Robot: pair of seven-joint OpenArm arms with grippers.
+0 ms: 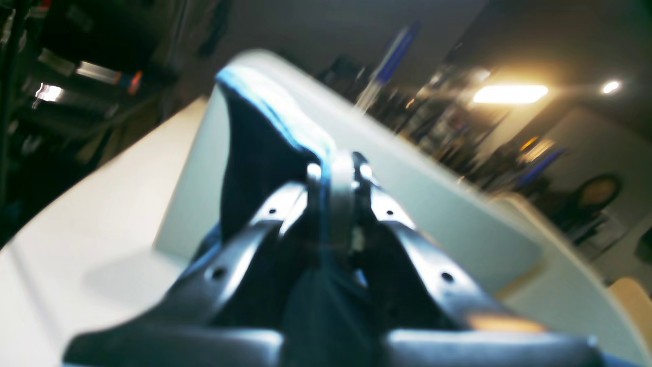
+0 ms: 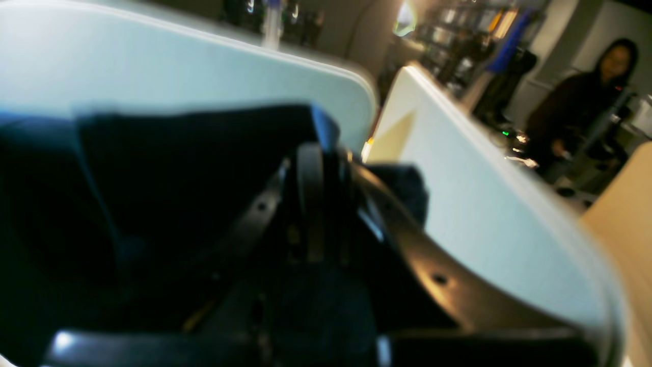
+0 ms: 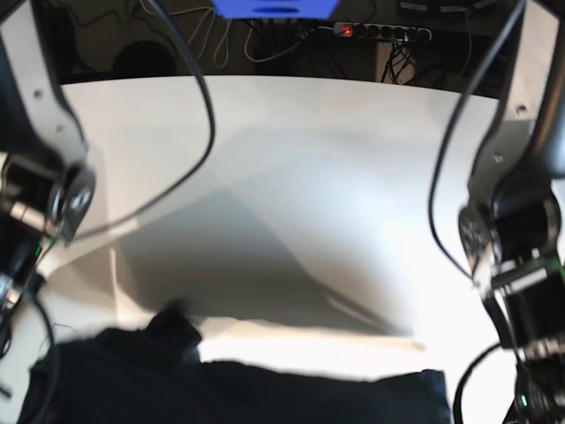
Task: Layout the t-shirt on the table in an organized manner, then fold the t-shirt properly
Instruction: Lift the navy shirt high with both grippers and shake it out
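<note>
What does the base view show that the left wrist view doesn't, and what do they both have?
Only the base view shows the whole spread of the table, both arms at its sides, the power strip behind it, and the t-shirt stretched along the near edge. Only the left wrist view shows the left gripper up close, its jaws shut on a fold of the shirt's dark cloth, with blurred room lights beyond. Both show the navy t-shirt and the white table.
</note>
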